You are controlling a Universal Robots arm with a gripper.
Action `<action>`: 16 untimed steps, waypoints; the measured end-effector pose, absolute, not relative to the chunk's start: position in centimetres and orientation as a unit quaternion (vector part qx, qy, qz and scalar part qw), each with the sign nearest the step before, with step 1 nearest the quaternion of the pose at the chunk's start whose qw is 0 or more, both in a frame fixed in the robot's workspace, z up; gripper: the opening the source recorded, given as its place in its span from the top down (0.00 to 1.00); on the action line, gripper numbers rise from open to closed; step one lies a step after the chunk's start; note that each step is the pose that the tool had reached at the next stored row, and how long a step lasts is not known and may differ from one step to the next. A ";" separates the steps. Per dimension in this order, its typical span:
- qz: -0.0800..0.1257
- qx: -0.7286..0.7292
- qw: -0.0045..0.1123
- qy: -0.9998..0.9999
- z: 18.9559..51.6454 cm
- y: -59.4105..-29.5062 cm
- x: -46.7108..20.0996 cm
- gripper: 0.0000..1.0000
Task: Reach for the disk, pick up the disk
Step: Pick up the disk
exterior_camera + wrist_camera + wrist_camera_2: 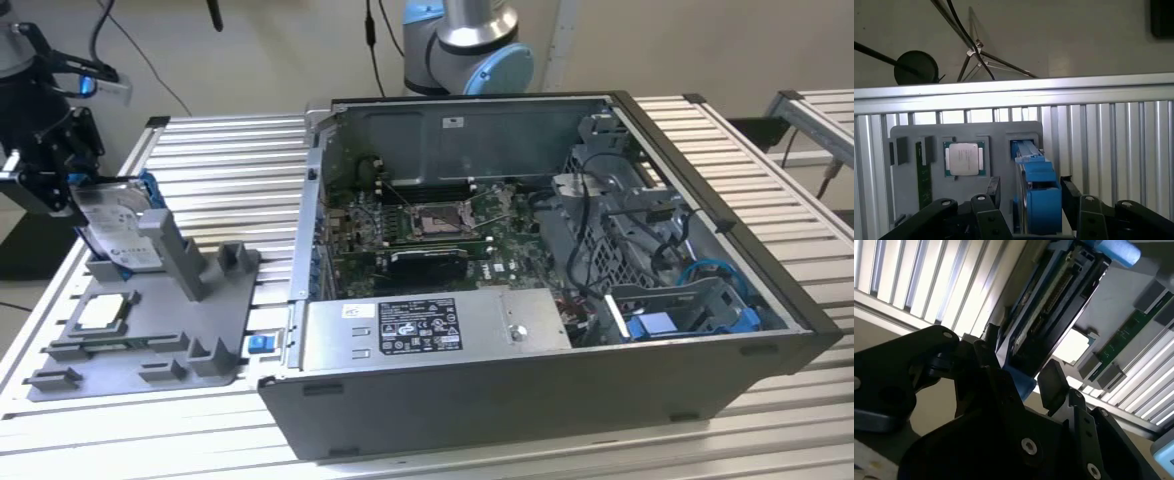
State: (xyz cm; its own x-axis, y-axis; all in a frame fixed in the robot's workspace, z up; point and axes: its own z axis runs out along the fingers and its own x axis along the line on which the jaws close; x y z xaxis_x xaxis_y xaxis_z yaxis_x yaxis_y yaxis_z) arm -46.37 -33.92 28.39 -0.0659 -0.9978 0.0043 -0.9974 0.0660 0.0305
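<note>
At the exterior view's far left the black tool (54,180) hangs over the slatted metal worktop (227,140), right at the top edge of the disk (118,232). The disk stands on edge, leaning a little, in a slot at the far end of a grey holder (200,330) — silver face and white label showing, blue frame round its rim. In the first wrist view the tool (1030,186) is spread apart and straddles the disk (1039,172). One of its fingers (993,192) stands clear of the blue frame with a gap showing. The other sits just beside the frame, and I cannot tell whether it touches. The disk's lower edge is down in the slot. Nearer on the same holder lies a small square chip (104,312), flat in its own recess, and the first wrist view shows a green memory stick (924,175) beside it. To the right, taking up the middle of the worktop, sits an open computer case (534,400) — its motherboard (427,225) bare to view. Behind the case, at the far side, rises the arm's base (461,40).
</note>
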 end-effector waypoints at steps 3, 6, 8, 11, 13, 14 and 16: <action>-0.010 0.683 0.012 -0.730 28.4 -33.9 -46.4 0.00; -0.010 0.683 0.012 -0.730 28.3 -33.9 -46.4 0.00; -0.010 0.683 0.012 -0.730 28.3 -33.9 -46.4 0.00; -0.010 0.683 0.012 -0.730 28.2 -33.9 -46.4 0.00; -0.010 0.683 0.012 -0.730 28.1 -33.9 -46.4 0.00; -0.010 0.683 0.012 -0.730 28.1 -33.9 -46.4 0.00; -0.010 0.683 0.012 -0.730 28.0 -33.9 -46.4 0.00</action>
